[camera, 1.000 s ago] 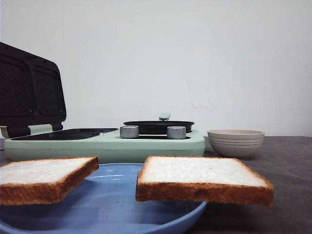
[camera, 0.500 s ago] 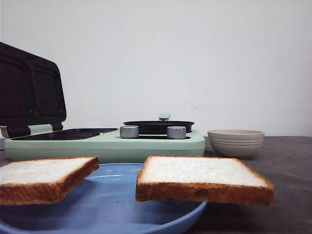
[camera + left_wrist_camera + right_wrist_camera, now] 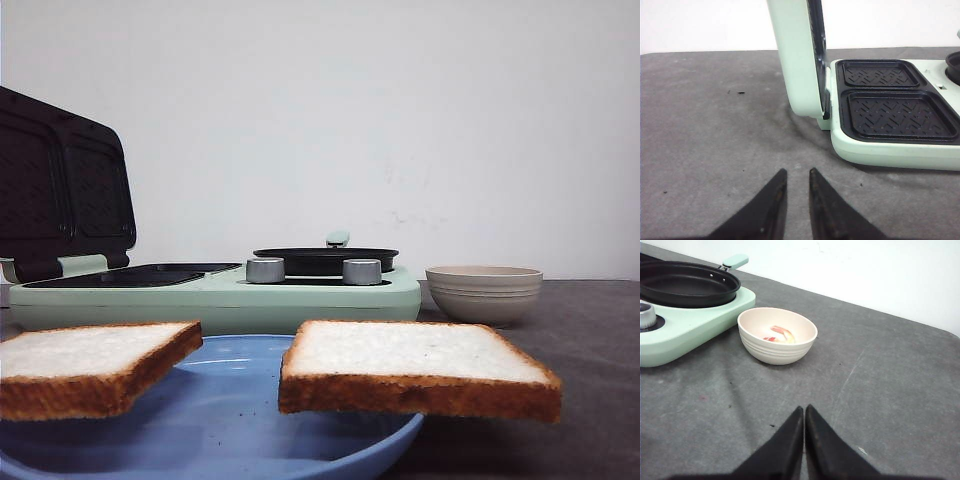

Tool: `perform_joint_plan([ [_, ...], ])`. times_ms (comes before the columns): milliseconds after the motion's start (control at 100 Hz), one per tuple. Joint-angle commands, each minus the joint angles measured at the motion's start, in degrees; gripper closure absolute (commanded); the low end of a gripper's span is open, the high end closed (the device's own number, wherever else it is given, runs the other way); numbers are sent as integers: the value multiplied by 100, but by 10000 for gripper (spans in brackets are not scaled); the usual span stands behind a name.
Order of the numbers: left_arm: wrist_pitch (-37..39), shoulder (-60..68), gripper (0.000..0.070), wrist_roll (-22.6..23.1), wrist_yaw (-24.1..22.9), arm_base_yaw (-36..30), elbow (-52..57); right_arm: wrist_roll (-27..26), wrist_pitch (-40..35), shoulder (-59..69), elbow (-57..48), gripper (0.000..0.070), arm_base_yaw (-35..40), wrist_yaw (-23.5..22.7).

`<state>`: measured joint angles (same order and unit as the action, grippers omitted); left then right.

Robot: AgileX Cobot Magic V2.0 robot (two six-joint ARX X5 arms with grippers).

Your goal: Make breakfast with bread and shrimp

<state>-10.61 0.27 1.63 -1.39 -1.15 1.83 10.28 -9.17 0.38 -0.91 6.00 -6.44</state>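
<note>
two square slices of white bread with toasted golden-brown crusts, the left slice (image 3: 95, 362) and the right slice (image 3: 415, 365), are seen lying on a wide blue plate (image 3: 225, 425), overhanging its rim. neither is seen from the wrist cameras, so their place relative to the jaws cannot be told. ahead of the left gripper (image 3: 794, 192), whose jaws are parted by a narrow gap and empty, the mint-green sandwich maker (image 3: 892, 112) is found with its lid raised. ahead of the right gripper (image 3: 804, 432), whose jaws are pressed together on nothing, the pale pink-orange shrimp (image 3: 780, 334) is held in a beige ribbed bowl (image 3: 777, 335). the bread is judged light, soft and easily crushed; an overhanging edge is best pinched gently. the shrimp is judged small and slippery.
</note>
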Motion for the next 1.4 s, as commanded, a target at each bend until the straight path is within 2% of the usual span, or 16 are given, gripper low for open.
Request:
perform_joint_plan([
  [0, -13, -4, 700, 44, 9, -4, -103, -48, 63, -15, 20, 700, 13, -20],
  [720, -11, -4, 700, 24, 15, -4, -103, -297, 61, -15, 20, 700, 13, -20],
  [840, -11, -4, 700, -22, 15, -4, -103, -664, 61, -15, 20, 700, 13, -17],
  [930, -9, -4, 700, -385, 15, -4, -103, -1075, 61, -15, 20, 700, 13, -17],
  [1220, -22, -4, 699, -2076, 42, -4, -81, -2184, 59, -15, 13, 700, 13, -15],
  [1390, -57, 4, 695, -2734, 540, -4, 111, -2649, -31, -13, -160, 700, 13, -17],
])
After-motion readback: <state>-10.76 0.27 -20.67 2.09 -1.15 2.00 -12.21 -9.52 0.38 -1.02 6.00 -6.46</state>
